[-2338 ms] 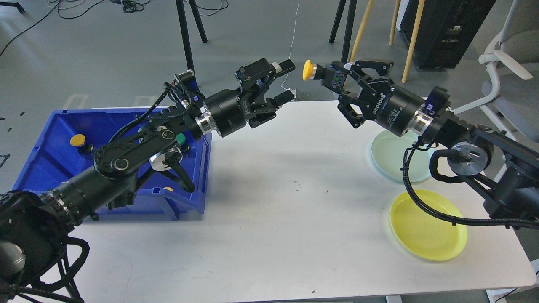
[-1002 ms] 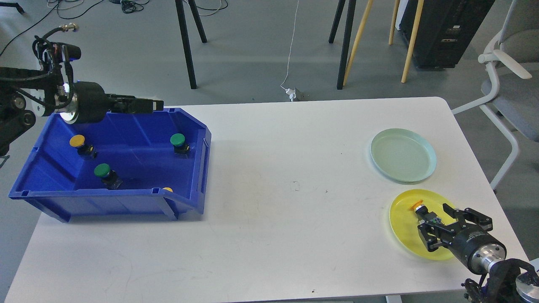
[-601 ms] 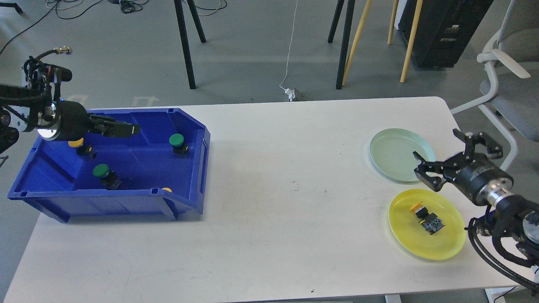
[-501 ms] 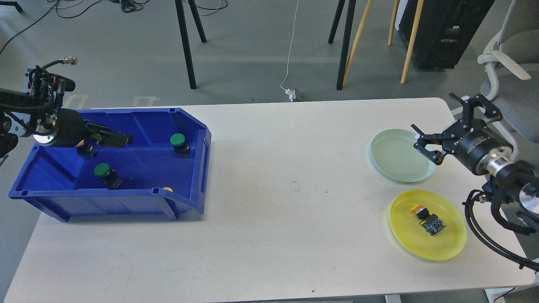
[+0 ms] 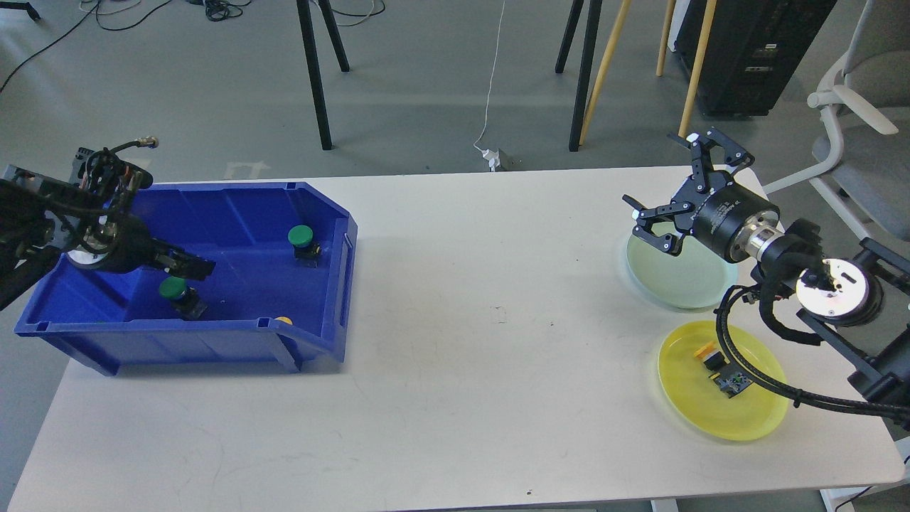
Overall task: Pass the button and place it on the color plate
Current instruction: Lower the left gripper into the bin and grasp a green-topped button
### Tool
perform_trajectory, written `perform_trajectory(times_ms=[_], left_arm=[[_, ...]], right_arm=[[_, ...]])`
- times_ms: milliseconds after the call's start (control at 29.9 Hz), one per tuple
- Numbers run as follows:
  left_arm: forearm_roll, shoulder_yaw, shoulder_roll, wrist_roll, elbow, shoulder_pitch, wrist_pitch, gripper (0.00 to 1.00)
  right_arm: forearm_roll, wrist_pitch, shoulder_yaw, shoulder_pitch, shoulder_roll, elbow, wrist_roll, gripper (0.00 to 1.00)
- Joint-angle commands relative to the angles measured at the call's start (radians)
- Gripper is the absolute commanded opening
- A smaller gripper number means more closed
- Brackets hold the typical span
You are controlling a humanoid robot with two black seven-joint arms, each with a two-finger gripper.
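White table: one yellow button lies on the yellow plate — green buttons remain in the bin; right gripper is spread, empty — left gripper unclear.

a lab: floor cables, tripod legs, office chair.

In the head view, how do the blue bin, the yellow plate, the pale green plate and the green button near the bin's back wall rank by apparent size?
1. Blue bin, clearly largest.
2. Yellow plate and pale green plate: they look alike, and the arm covers part of each, so I do not rank them.
3. Green button, smallest.
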Motion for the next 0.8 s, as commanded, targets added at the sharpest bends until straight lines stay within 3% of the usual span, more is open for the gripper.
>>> perform_trajectory(times_ms=[0, 267, 468, 568, 701, 768], left_arm=[[0.002, 0.000, -0.030, 0.000, 0.039, 0.024, 0.000, 0.92], [-0.001, 0.068, -0.058, 0.000, 0.092, 0.036, 0.000, 0.88], [-0.002, 0.069, -0.046, 0.000, 0.093, 0.039, 0.000, 0.63], [-0.008, 0.069, -0.044, 0.000, 0.092, 0.041, 0.000, 0.61], [-0.011, 0.068, -0.047, 0.000, 0.091, 0.038, 0.000, 0.38], [-0.011, 0.068, -0.047, 0.000, 0.089, 0.038, 0.000, 0.37]], right_arm=[[0.000, 0.002, 0.000, -0.006, 0.000, 0.002, 0.000, 1.00], [0.001, 0.005, 0.003, -0.041, 0.000, 0.019, 0.000, 1.00], [0.001, 0.005, 0.004, -0.049, 0.002, 0.019, 0.000, 1.00], [0.001, 0.005, 0.004, -0.052, 0.002, 0.019, 0.000, 1.00], [0.001, 0.005, 0.006, -0.063, 0.002, 0.020, 0.000, 1.00], [0.001, 0.005, 0.007, -0.070, 0.002, 0.020, 0.000, 1.00]])
